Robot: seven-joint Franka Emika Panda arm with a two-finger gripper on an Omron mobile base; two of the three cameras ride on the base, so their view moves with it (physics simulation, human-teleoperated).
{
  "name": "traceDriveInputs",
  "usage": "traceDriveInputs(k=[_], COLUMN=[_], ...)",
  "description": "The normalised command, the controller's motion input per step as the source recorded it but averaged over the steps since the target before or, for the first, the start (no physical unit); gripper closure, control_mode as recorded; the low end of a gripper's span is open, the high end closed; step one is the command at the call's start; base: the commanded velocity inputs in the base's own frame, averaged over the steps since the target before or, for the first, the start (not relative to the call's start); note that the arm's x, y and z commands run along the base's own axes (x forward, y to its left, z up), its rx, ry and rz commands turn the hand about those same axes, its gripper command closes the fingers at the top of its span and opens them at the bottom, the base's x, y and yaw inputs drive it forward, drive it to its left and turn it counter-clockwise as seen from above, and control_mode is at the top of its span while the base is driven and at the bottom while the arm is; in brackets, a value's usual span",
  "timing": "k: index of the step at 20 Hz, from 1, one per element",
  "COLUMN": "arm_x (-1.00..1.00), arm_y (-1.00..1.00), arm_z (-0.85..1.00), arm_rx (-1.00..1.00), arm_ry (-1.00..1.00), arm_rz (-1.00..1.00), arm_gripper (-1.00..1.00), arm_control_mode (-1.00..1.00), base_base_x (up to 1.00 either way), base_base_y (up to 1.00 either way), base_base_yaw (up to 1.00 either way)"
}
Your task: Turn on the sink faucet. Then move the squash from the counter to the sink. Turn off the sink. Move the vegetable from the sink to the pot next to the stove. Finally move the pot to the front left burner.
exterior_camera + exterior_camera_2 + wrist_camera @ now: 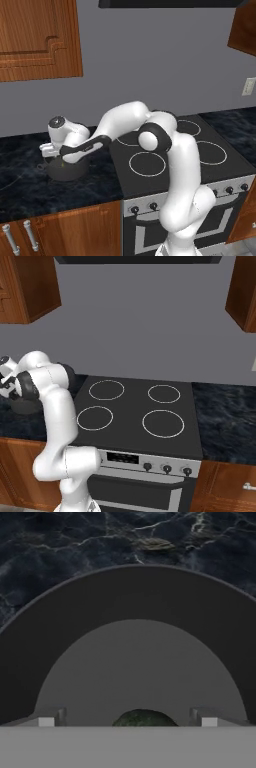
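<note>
Looking at it, the dark green round squash sits on the squat dark grey pot's floor, between the gripper's spread-open fingers and not gripped. Drop-off's done, I reckon; next it needs a pot handle, then the black glass stove's front left burner.

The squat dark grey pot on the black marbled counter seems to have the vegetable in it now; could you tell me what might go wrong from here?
1. The hand hangs open low inside the squat dark grey pot, so lifting off-line could clip its wall.
2. The small dark green squash sits loose between the fingertips; it may roll when the pot is carried.
3. The pot stands on the black marbled counter beside the black glass stove; reaching its front left burner ring needs a firm rim grip, or it could tip.
</note>
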Motion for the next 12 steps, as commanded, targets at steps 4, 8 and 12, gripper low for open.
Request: traceDriveInputs(k=[4,8,12], arm_x=[0.00,0.00,0.00], arm_y=[0.00,0.00,0.00], arm_z=[0.27,0.28,0.20], arm_rx=[0.00,0.00,0.00], arm_ry=[0.00,0.00,0.00], arm_rz=[0.00,0.00,0.00], arm_gripper=[-1.00,-1.00,-1.00], arm_control_mode=[-1.00,-1.00,-1.00], base_base_x=[0.00,0.00,0.00], base_base_y=[0.00,0.00,0.00], base_base_yaw=[0.00,0.00,0.00])
